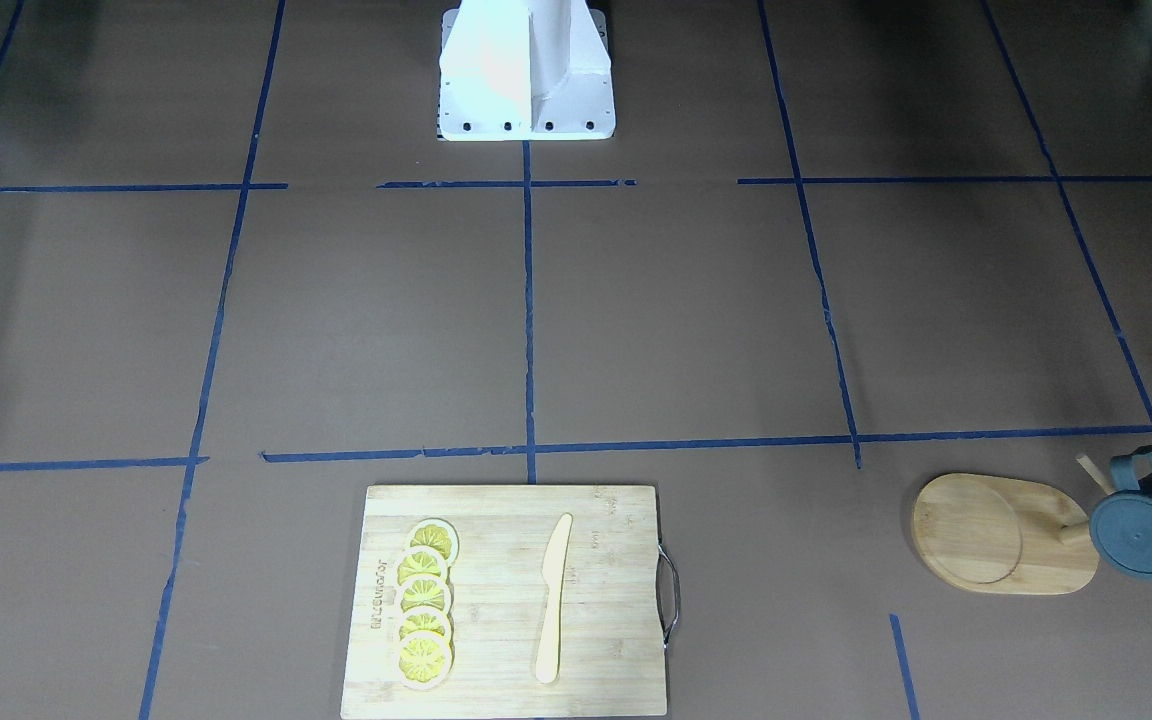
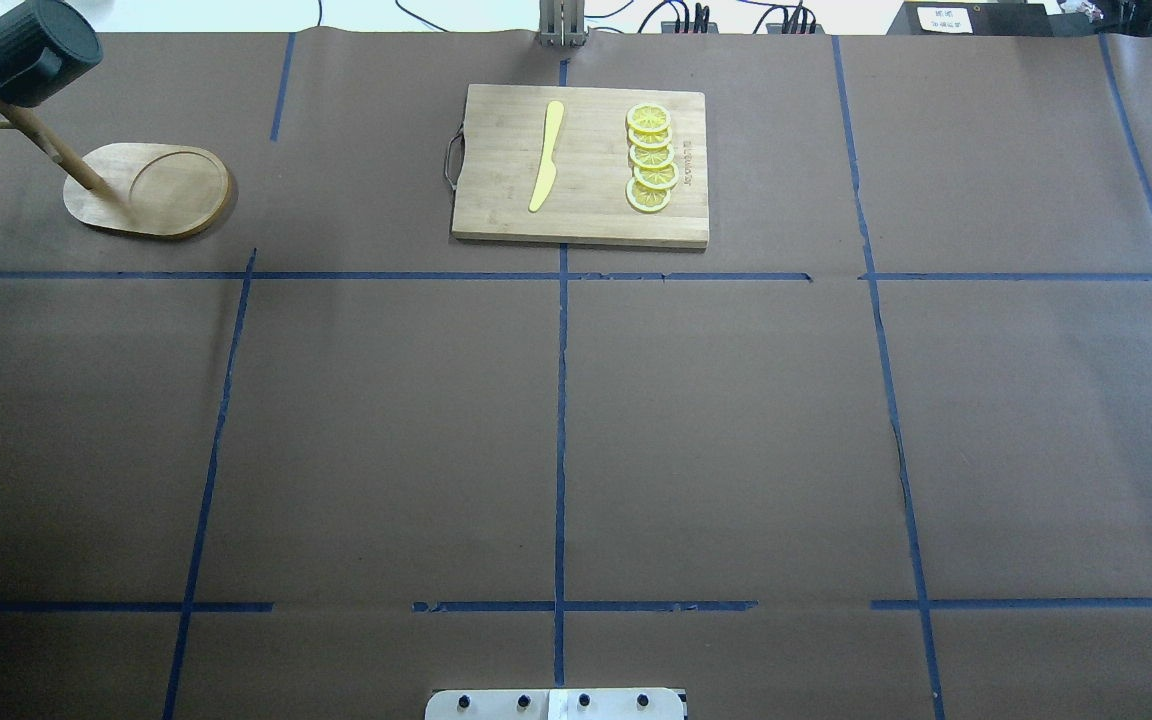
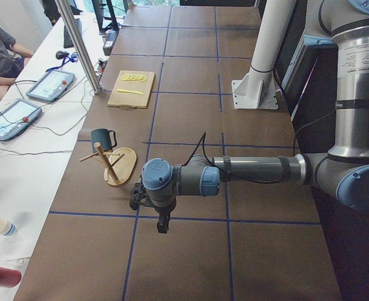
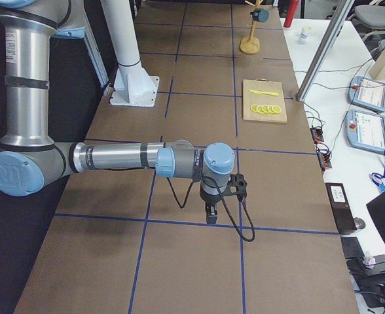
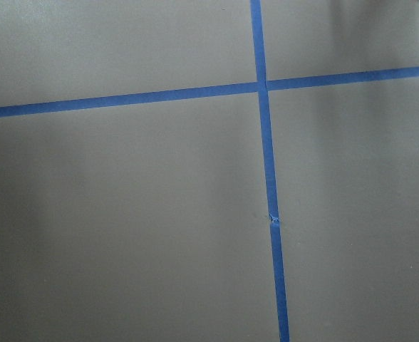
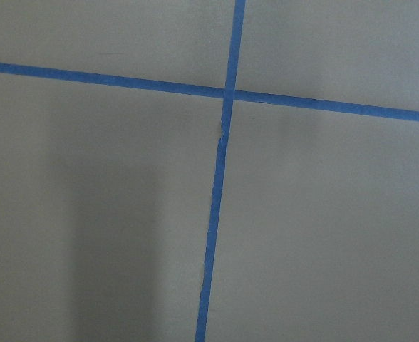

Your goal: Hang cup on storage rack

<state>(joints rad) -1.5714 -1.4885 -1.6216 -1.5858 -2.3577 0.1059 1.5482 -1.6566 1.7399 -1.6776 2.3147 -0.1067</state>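
Note:
The dark teal-grey ribbed cup (image 1: 1146,530) hangs by its handle on a peg of the bamboo storage rack (image 1: 996,535) at the far-left corner of the table. Both also show in the overhead view, cup (image 2: 31,55) and rack (image 2: 151,190), and in the exterior left view, cup (image 3: 101,138). My left gripper (image 3: 162,226) points down over bare table, well apart from the rack. My right gripper (image 4: 211,216) points down over the table's right part. Both show only in the side views, so I cannot tell if they are open or shut. The wrist views show only brown paper and blue tape.
A bamboo cutting board (image 2: 496,215) with a yellow knife (image 2: 546,155) and several lemon slices (image 2: 651,160) lies at the far middle. The white robot pedestal (image 1: 526,75) stands at the near edge. Tablets (image 3: 49,84) and cables lie on the side desk.

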